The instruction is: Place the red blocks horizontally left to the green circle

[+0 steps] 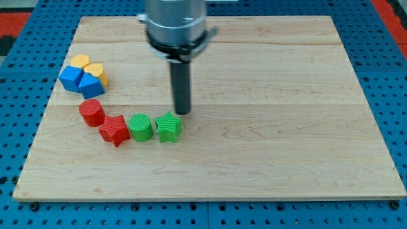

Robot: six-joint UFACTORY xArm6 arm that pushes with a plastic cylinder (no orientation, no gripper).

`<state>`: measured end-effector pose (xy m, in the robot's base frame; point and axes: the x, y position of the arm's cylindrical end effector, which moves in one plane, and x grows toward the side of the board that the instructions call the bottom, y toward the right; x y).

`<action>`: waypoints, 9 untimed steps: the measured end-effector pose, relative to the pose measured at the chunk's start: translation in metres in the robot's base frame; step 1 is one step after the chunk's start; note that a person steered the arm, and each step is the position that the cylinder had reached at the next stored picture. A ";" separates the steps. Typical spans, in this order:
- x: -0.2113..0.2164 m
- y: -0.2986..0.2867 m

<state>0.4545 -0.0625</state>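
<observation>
1. Camera view, worktop: a pale wooden board lies on a blue perforated surface; all blocks sit in the board's left half
2. Camera view, tool: my tip is the lower end of a plain dark rod and grasps nothing; it stands just above the green star toward the view's top, slightly to its right, with contact not discernible
3. Camera view, task blocks: the green circle sits just left of the green star, the two touching or nearly so
4. The red star lies against the green circle's left side, roughly level with it
5. The red cylinder sits up and left of the red star, close to it, nearer the board's left edge and above the row's line
6. Camera view, other blocks: near the board's top-left corner, two yellow blocks and two blue blocks form one tight cluster, apart from the red cylinder below it
</observation>
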 end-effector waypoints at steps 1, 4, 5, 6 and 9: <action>0.000 -0.066; -0.021 -0.162; -0.033 -0.165; -0.039 -0.131; 0.014 -0.141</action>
